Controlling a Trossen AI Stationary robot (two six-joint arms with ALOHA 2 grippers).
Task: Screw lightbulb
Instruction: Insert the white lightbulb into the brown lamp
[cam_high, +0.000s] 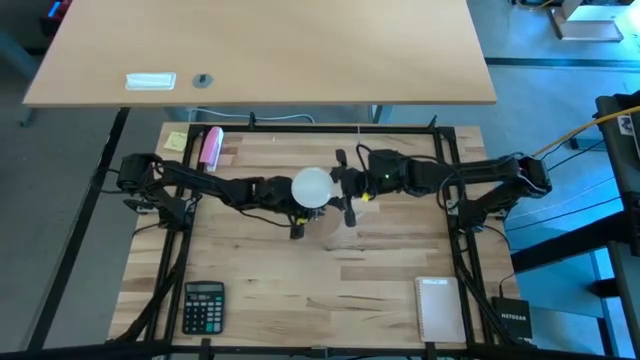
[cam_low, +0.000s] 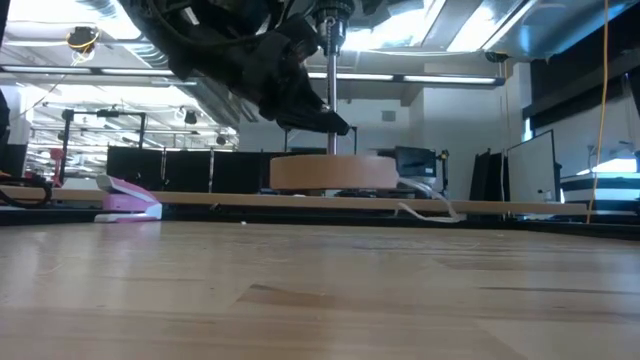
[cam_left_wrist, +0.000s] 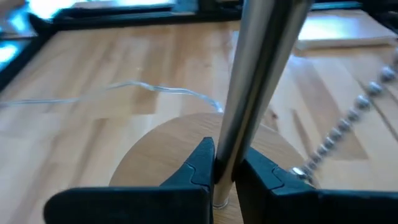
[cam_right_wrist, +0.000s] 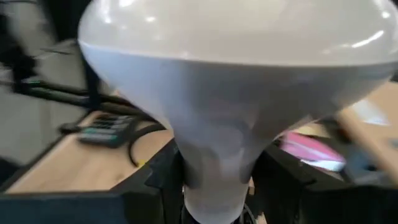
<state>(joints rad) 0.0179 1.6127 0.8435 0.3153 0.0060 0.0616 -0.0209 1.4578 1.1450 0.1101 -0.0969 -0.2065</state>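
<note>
Found the white globe-shaped lightbulb (cam_high: 312, 186) at mid-table in the high view, raised above the pale wooden tabletop (cam_high: 260, 270) and sitting between the two dark arms. Saw it fill the right wrist view, broad dome uppermost, tapering down to a narrow pale neck.

Noted the right gripper (cam_right_wrist: 217, 180) closed on that neck, its dark fingers (cam_right_wrist: 161, 177) pressed against it on either side. Placed this gripper just right of the bulb in the high view.

Found the left gripper (cam_left_wrist: 224, 171) clenched on a slim upright silver metal rod (cam_left_wrist: 261, 74), low on the rod and just above a round flat wooden disc (cam_left_wrist: 155, 149). Saw the same grip in the low view, with the rod rising from the disc, which was held clear of the table.

Spotted a silver bead chain (cam_left_wrist: 348, 118) hanging beside the rod, and a thin clear cord (cam_left_wrist: 155, 88) trailing over the boards behind the disc.

Noted, well apart from the work, a black calculator (cam_high: 204, 305) near the front left, a white notepad (cam_high: 438, 308) near the front right, a pink object (cam_high: 211, 147) at the back left and a yellow sticky note (cam_high: 176, 141) just beside it.
</note>
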